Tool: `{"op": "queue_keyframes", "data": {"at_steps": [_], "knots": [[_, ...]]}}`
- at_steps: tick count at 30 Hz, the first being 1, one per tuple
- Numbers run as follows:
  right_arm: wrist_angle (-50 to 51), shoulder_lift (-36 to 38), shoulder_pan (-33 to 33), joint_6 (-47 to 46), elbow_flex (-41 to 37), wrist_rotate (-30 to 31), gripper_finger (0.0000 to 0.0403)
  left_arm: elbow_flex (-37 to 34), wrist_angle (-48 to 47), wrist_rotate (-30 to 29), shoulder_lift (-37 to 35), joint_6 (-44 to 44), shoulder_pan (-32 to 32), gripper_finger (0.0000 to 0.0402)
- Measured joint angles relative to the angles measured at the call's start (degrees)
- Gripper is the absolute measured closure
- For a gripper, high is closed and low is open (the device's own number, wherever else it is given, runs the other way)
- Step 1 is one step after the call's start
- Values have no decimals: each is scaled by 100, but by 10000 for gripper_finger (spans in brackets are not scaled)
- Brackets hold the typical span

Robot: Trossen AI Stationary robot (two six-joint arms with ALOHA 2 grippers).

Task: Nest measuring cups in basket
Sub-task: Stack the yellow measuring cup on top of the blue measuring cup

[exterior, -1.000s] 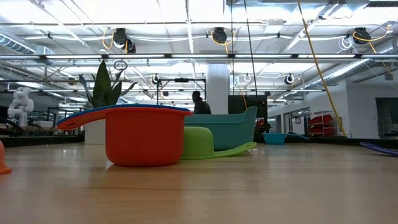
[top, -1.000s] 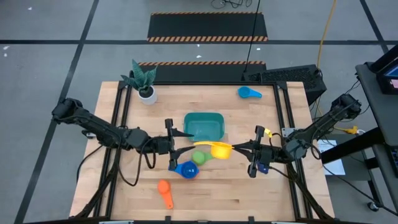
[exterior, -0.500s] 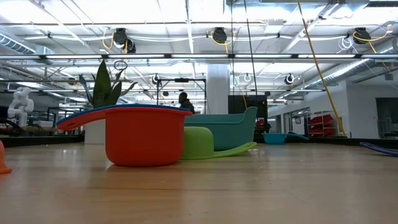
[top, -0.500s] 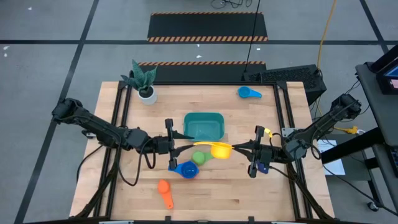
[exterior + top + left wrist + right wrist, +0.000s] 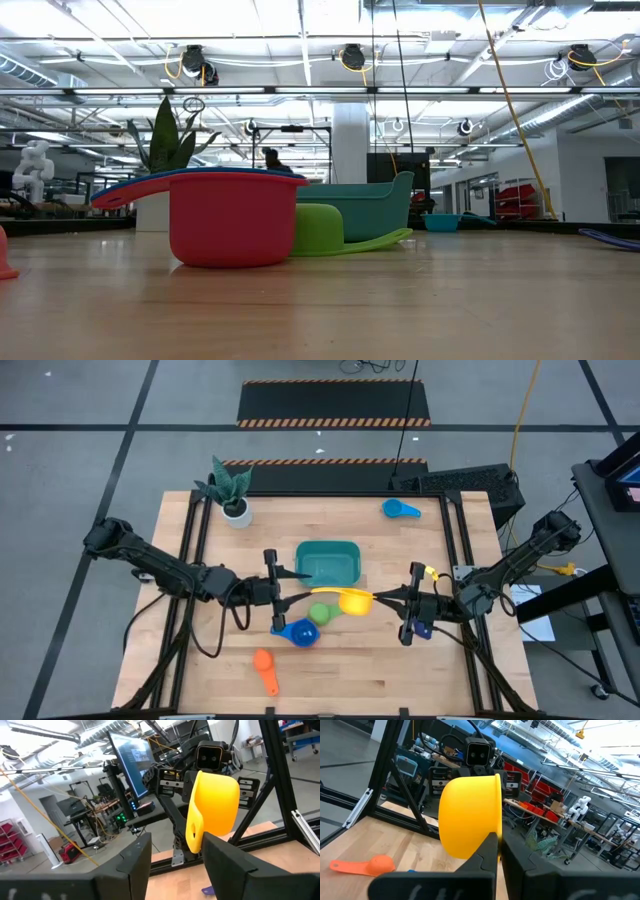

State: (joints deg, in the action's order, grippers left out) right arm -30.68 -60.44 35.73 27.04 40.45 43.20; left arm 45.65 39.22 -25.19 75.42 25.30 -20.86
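Observation:
A yellow measuring cup (image 5: 350,600) hangs above the table's middle, just near of the teal basket (image 5: 328,562). My right gripper (image 5: 378,599) is shut on it from the right. My left gripper (image 5: 175,855) stands open at the cup's handle end (image 5: 192,832), which lies between its fingers, closer to one of them. A dark blue cup (image 5: 300,632) sits in a red cup (image 5: 230,220) on the table, and a green cup (image 5: 320,613) rests beside them. An orange cup (image 5: 264,665) lies near the front, and a light blue cup (image 5: 400,509) lies at the far right. My right gripper pinches the yellow cup's bowl at its rim (image 5: 495,836), on the side away from the handle; the rim's edge runs in between the two fingers. The fingers reach in about level from the table's right. The cup is lifted clear of the table, its handle pointing at my left gripper.
A small white pot with a green plant (image 5: 232,495) stands at the far left corner. Black frame rails (image 5: 195,550) run along both sides of the wooden table. A person (image 5: 270,160) shows far off in the room behind.
Both arms have kept still with the yellow cup between them. In the low view the person in the room behind has walked toward the picture's left.

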Motion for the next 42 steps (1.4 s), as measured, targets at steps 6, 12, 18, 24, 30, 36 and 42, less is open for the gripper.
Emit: {"op": "queue_keyframes", "data": {"at_steps": [6, 12, 18, 24, 30, 36, 42], "knots": [[10, -1, -2, -41, -2, 2, 403, -2, 63, -7, 0, 0, 0, 255], [14, -1, -2, -37, -2, 0, 403, -2, 355, -47, 264, 240, 0, 264], [16, -1, -2, -38, -2, 2, 403, 360, 511, -368, 765, 644, -3, 255], [77, -3, 0, -37, -2, 11, 403, 546, 516, -505, 890, 835, -104, 268], [93, -3, 0, 5, -2, 17, 403, 546, 478, -647, 890, 1023, -140, 297], [86, -3, 0, 20, -2, 22, 403, 546, 413, -649, 888, 1060, -141, 341], [93, -3, 0, 34, -2, 18, 403, 546, 415, -688, 887, 1298, -260, 393]]}}
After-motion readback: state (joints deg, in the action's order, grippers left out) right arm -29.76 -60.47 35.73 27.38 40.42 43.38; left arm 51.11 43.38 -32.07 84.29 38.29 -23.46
